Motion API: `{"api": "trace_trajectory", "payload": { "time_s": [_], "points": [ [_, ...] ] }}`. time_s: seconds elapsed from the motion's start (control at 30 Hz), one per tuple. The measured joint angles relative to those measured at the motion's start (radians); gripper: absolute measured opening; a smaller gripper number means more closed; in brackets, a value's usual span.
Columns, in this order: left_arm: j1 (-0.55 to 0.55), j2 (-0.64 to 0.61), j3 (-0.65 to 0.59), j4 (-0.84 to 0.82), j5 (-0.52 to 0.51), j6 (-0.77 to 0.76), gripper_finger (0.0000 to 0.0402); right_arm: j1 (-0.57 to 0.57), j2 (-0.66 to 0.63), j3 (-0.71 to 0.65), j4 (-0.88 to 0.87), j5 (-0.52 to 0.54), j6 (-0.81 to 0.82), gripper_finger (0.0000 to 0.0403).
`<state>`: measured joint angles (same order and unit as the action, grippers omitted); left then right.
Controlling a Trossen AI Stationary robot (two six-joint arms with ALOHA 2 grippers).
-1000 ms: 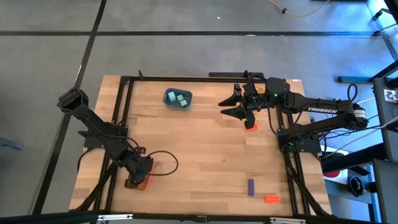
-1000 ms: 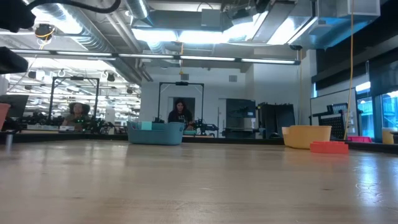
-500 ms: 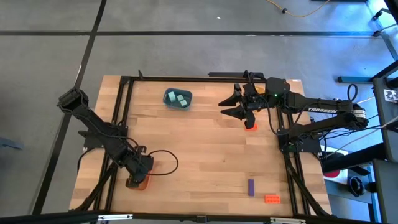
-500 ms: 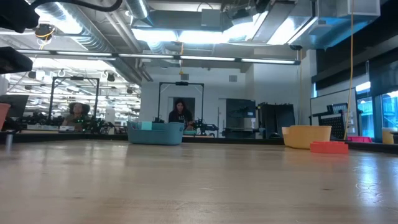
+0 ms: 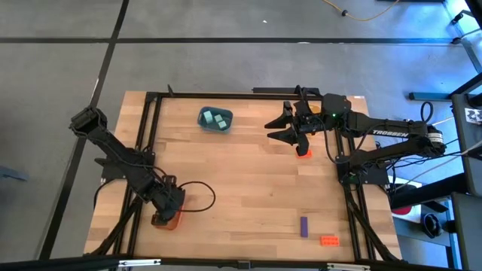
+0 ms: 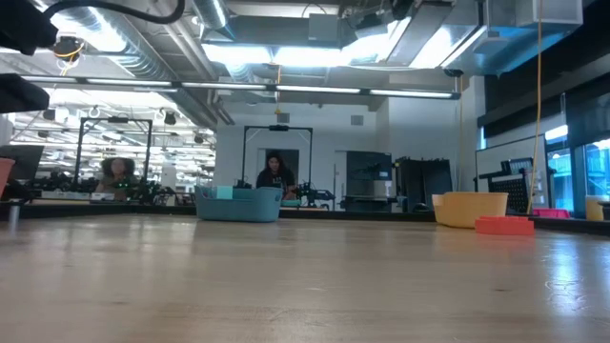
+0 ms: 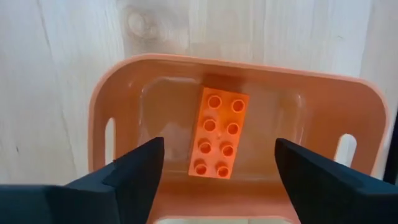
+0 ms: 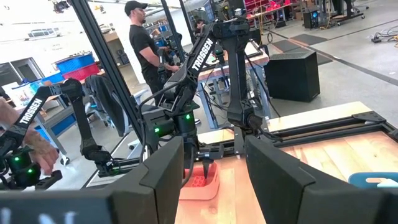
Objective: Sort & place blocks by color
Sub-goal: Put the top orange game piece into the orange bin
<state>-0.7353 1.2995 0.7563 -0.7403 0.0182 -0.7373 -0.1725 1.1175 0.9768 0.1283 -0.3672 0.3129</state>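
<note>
My left gripper [image 5: 167, 212] hangs open over the orange tray [image 5: 170, 223] near the table's near left corner. In the left wrist view its fingers stand apart above the tray [image 7: 124, 81]. One orange-red block [image 7: 217, 132] lies flat on the tray's floor, studs up, untouched by my left gripper [image 7: 217, 152]. My right gripper [image 5: 276, 129] is open, raised at the far right. An orange-red block [image 5: 303, 153] lies on the table beside it. A purple block [image 5: 303, 226] and another orange-red block [image 5: 328, 241] lie near the near right edge. Pale teal blocks [image 5: 219, 118] sit in the blue tray [image 5: 203, 123].
The low view shows the blue tray [image 6: 238, 204], a yellow tray [image 6: 469, 209] and a low orange-red shape [image 6: 503, 225] far across the bare wood. A black cable [image 5: 202, 197] loops beside the left arm. People stand in the room beyond the table [image 8: 144, 46].
</note>
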Motion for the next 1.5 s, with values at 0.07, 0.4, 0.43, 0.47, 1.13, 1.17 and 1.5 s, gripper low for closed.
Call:
{"api": "trace_trajectory", "payload": {
  "time_s": [0.07, 0.4, 0.43, 0.47, 1.13, 1.17, 1.5],
  "points": [
    [0.0, 0.0, 0.0, -0.002, 0.009, -0.028, 0.0297, 0.0, 0.0, 0.0, 0.0, 0.0, -0.002, 0.0174],
    [0.0, 0.0, 0.0, -0.014, 0.034, -0.019, 0.0298, 0.0, 0.0, 0.0, 0.0, 0.0, -0.003, 0.0174],
    [0.0, 0.0, 0.0, -0.013, 0.062, -0.019, 0.0297, 0.0, 0.0, 0.0, 0.0, 0.0, -0.003, 0.0174],
    [0.005, 0.0, 0.0, -0.012, 0.096, -0.019, 0.0296, 0.0, 0.0, 0.0, 0.0, 0.0, -0.003, 0.0174],
    [0.548, -0.405, 0.231, 0.267, -0.318, 0.375, 0.0294, 0.0, 0.0, 0.0, 0.0, -0.001, -0.033, 0.0174],
    [0.588, -0.431, 0.213, 0.34, -0.304, 0.402, 0.0294, 0.0, 0.0, 0.0, 0.0, -0.001, -0.035, 0.0174],
    [0.853, -0.51, -0.059, 1.04, -0.091, 0.39, 0.0294, 0.0, 0.0, 0.0, 0.002, -0.001, -0.061, 0.0174]
  ]
}}
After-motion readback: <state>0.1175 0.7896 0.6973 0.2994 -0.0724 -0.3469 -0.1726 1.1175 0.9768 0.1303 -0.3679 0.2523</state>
